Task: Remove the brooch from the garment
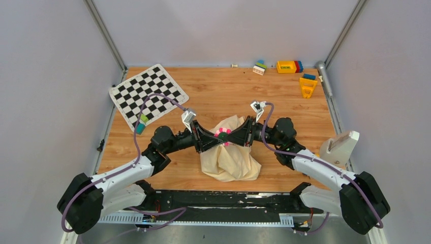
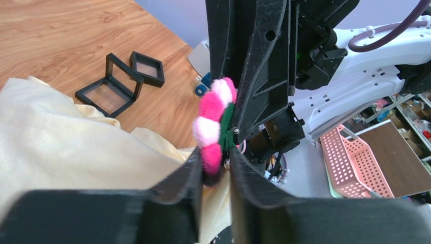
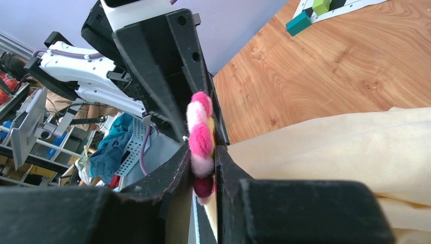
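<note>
Over on the left, a black-and-white checkerboard mat (image 1: 148,94) lies flat on the wooden tabletop (image 1: 218,94). The left arm reaches in toward the middle. The left end effector (image 1: 215,138) is pinched together on one side of the brooch (image 1: 222,134), and its fingers (image 2: 188,178) squeeze the lower pink petals. The brooch is a little fluffy flower of magenta and pale pink, with green on one face and yellow on the other. It sits at the centre of the tabletop, caught between both arms. It is right over the top fold of the cream garment (image 1: 231,160), which lies bunched in a heap beneath. From the opposite side the right end effector (image 1: 233,137) is clamped on the same flower, tip to tip with the left one. Two small black square frames (image 2: 109,94) rest on the wood just past the cloth. Far off at the back right corner lie yellow, blue and red toy blocks (image 1: 289,66).
</note>
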`<state>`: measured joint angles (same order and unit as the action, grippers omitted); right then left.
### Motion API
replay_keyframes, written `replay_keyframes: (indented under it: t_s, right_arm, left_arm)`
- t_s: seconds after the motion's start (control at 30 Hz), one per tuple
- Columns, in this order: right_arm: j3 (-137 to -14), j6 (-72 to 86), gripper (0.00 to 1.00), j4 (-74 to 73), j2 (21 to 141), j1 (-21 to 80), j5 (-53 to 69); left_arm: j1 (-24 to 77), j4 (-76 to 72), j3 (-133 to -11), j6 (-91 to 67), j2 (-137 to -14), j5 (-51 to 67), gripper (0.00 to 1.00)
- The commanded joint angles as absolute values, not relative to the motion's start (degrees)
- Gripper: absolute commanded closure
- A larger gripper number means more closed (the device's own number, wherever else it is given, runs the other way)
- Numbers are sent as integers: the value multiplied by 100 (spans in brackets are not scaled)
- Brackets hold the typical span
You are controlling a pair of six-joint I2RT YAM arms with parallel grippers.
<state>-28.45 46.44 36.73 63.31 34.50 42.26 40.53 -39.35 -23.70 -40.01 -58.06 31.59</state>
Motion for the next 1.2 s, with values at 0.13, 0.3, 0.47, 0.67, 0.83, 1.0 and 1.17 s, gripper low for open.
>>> replay_keyframes:
  t_s: [0.13,0.3,0.47,0.67,0.83,1.0,1.17]
  right_arm:
    - [-2942,4486,100,3500,5993,3552,3841]
    - [-2965,4432,100,3401,6053,3544,3804]
    - [-2984,4316,100,3152,6065,3546,3637]
    - [-3127,3936,100,2810,5991,3548,3548]
    - [-3363,3189,100,2303,5862,3540,3289]
    - [-3470,2362,100,1883,5762,3550,2992]
    - [-3401,1556,100,1772,5740,3589,2897]
  left_arm:
    - [4069,-4250,-2300,-3965,-5733,3115,48]
    - [4069,-4013,-2303,-3899,-5661,3155,40]
    - [4067,-3890,-2255,-3895,-5477,3281,15]
    - [4069,-3327,-2127,-3566,-5187,3307,14]
    - [4066,-3351,-1877,-3579,-4888,3226,13]
    - [4063,-3159,-1833,-3535,-4636,3038,14]
    - [4068,-2882,-1884,-3441,-4552,2971,14]
